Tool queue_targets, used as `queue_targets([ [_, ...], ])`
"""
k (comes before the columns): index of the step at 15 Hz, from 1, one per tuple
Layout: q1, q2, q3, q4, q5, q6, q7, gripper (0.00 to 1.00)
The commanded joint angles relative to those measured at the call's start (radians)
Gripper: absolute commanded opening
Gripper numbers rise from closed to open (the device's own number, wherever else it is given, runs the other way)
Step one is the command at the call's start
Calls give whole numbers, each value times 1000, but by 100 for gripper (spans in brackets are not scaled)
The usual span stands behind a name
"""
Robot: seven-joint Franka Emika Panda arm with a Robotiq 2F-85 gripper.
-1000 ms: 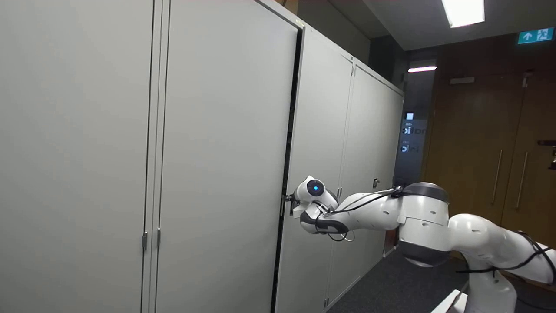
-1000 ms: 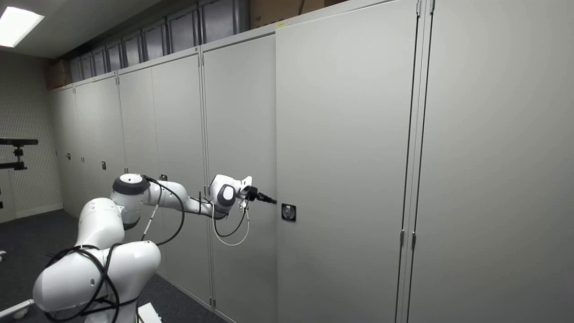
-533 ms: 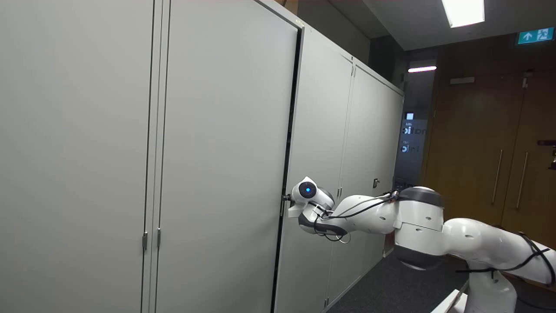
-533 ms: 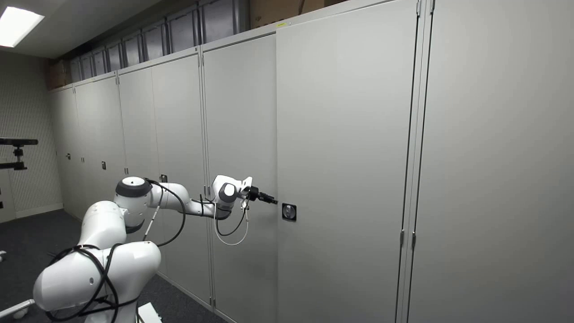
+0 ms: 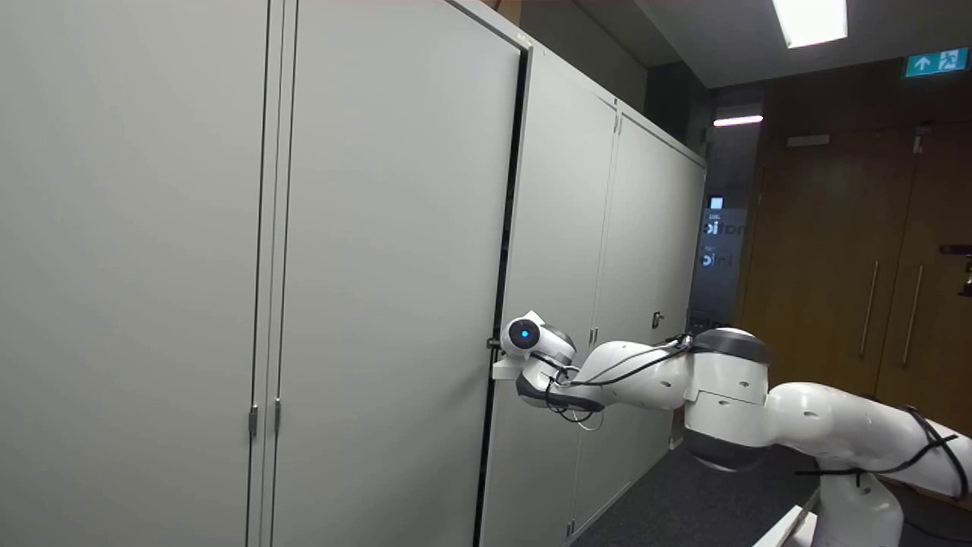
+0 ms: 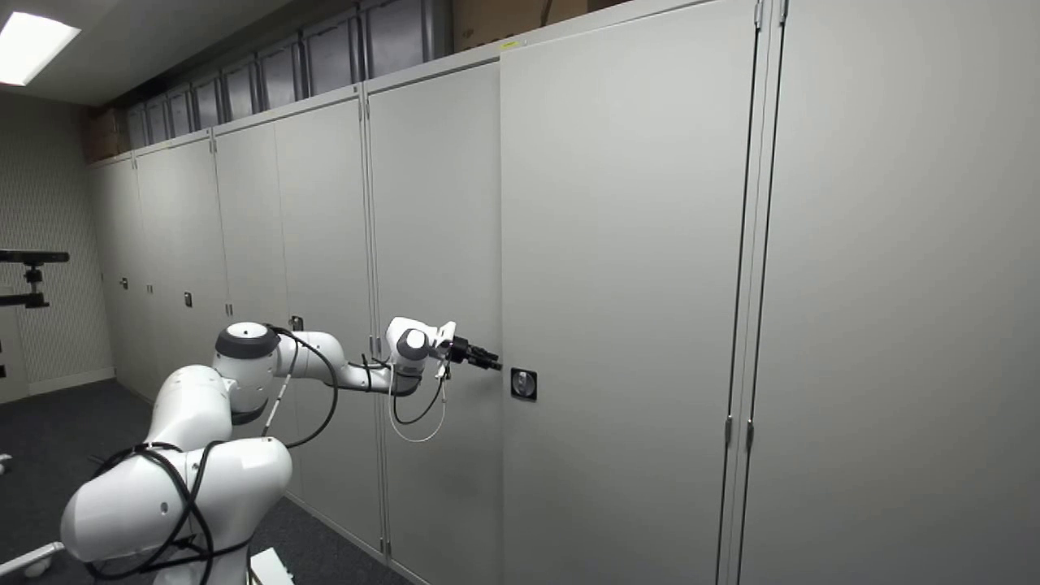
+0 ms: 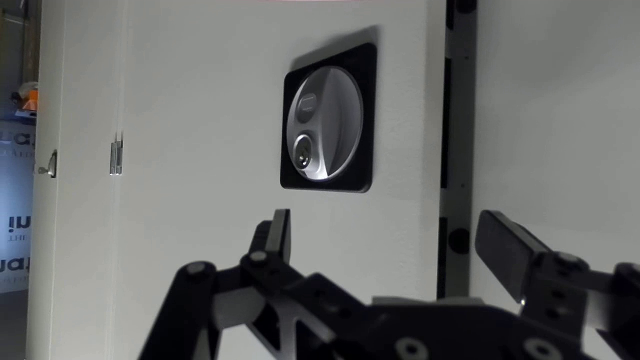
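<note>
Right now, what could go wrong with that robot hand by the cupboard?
The open gripper could catch one finger in the gap, close beside it in the wrist view. If it slides along the door, it might bump the lock. The white cable, drooping in a loop, might snag too.

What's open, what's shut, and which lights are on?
Gripper: open, empty
Round lock: cannot tell if turned
Lock's cabinet door: slightly ajar
Plain cabinet door beside it: looks shut
Wooden doors: look shut
Ceiling light: on
Exit sign: lit
Robot's blue light: on
</note>
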Motion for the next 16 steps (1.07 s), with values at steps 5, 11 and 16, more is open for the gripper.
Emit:
queue_targets([
  [5,-52,22,-19,88,-116,-49,158,100],
  [11,-71,24,-15,114,-169,-57,220,100],
  [16,-88,26,-11,131,-192,-63,250,100],
])
